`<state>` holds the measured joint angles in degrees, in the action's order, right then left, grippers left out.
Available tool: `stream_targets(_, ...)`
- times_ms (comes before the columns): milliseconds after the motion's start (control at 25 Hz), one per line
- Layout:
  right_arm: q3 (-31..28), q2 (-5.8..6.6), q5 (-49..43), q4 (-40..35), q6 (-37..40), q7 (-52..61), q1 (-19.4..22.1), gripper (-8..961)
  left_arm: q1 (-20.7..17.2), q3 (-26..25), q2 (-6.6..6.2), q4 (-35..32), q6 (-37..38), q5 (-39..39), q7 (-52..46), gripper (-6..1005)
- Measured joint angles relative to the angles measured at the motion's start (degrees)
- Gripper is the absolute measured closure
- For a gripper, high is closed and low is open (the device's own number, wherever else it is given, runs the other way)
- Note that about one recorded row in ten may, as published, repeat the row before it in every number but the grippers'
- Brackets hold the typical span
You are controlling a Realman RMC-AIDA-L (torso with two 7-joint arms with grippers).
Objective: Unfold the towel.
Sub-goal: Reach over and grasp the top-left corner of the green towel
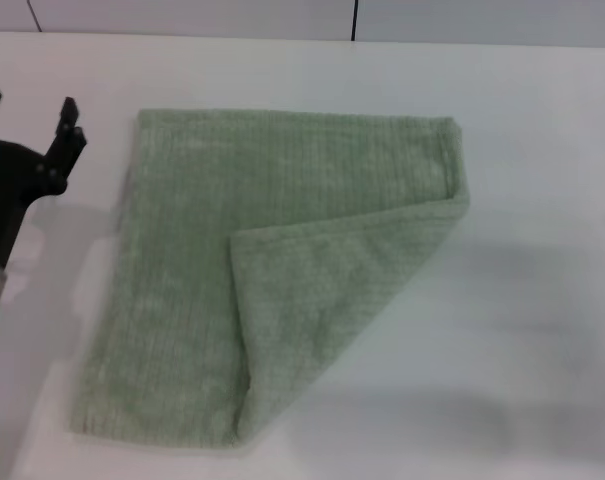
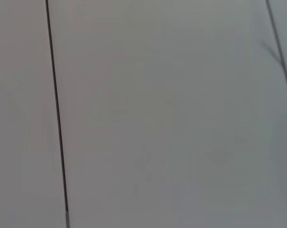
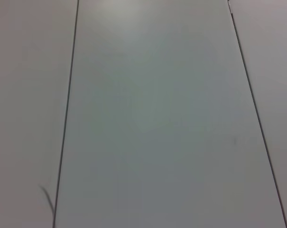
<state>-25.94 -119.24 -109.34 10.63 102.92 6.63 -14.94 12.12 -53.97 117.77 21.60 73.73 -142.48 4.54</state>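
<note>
White table (image 1: 542, 330) lies bare all around the green towel (image 1: 182, 260), widest on my right. 1 towel corner is folded back over the cloth, a raised flap (image 1: 332, 300). My left gripper (image 1: 30, 118) hangs just beside the towel's left edge, fingers apart, nothing between them.

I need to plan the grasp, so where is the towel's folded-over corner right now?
In the head view, the folded flap lies on the towel, over its near right part, far from the left gripper at the table's left edge.
</note>
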Motion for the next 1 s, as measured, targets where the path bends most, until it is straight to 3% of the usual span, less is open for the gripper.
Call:
stream_targets(120,0.04,0.12,0.0,0.0,0.02,0.34,-0.17,165,-0.43,-1.44,-1.32,6.42,-7.64,-0.34,1.38,201)
stream_targets(160,0.11,0.16,0.0,0.0,0.18,0.37,-0.17,165,-1.21,-1.8,-3.41,13.65,-16.26,-0.84,3.52,201)
stream_targets(200,0.11,0.16,0.0,0.0,0.18,0.37,-0.17,165,-1.21,-1.8,-3.41,13.65,-16.26,-0.84,3.52,201)
stream_targets(240,0.14,0.17,0.0,-0.01,0.22,0.37,-0.17,165,-1.64,-2.28,-4.5,17.98,-21.94,-1.26,5.65,201)
stream_targets(320,0.18,0.17,0.01,-0.01,0.13,0.41,-0.16,165,-2.34,-4.06,-5.23,24.28,-30.31,-1.93,10.21,202)
stream_targets(360,0.19,0.17,0.01,0.0,-0.2,0.46,-0.23,165,-3.12,-8.06,-4.5,31.39,-39.55,-3.3,15.58,202)
stream_targets(400,0.19,0.17,0.01,0.0,-0.2,0.46,-0.23,165,-3.12,-8.06,-4.5,31.39,-39.55,-3.3,15.58,202)
stream_targets(480,0.19,0.17,0.01,0.0,-0.41,0.49,-0.27,165,-3.51,-12.2,-3.61,37.24,-49.25,-4.75,18.11,202)
stream_targets(520,0.19,0.16,0.01,0.0,-0.52,0.49,-0.33,165,-3.48,-15.39,-2.98,41.55,-57.01,-5.76,18.93,209)
stream_targets(560,0.19,0.16,0.01,0.0,-0.75,0.5,-0.38,165,-2.8,-19.83,-2.22,47.33,-70.74,-7.41,19.33,216)
stream_targets(600,0.19,0.16,0.01,0.0,-0.75,0.5,-0.38,165,-2.8,-19.83,-2.22,47.33,-70.74,-7.41,19.33,223)
stream_targets(640,0.19,0.15,0.01,0.0,-1.02,0.51,-0.42,165,-2.33,-22.25,-1.65,51.35,-79.31,-8.43,19.98,230)
stream_targets(840,0.29,0.15,0.01,0.0,-1.9,0.54,-0.68,165,-2.65,-25.29,-0.36,58.73,-88.96,-9.06,21.98,264)
stream_targets(880,0.29,0.15,0.01,0.0,-1.9,0.54,-0.68,165,-2.67,-27.6,0.24,62.35,-94.01,-8.78,22.02,271)
stream_targets(920,0.41,0.15,0.01,0.0,-1.96,0.55,-0.76,165,-2.67,-27.6,0.24,62.35,-94.01,-8.78,22.02,278)
stream_targets(1000,0.71,0.15,0.01,0.0,-2.1,0.55,-0.86,164,-1.96,-30.48,0.38,66.12,-100.77,-8.22,20.11,292)
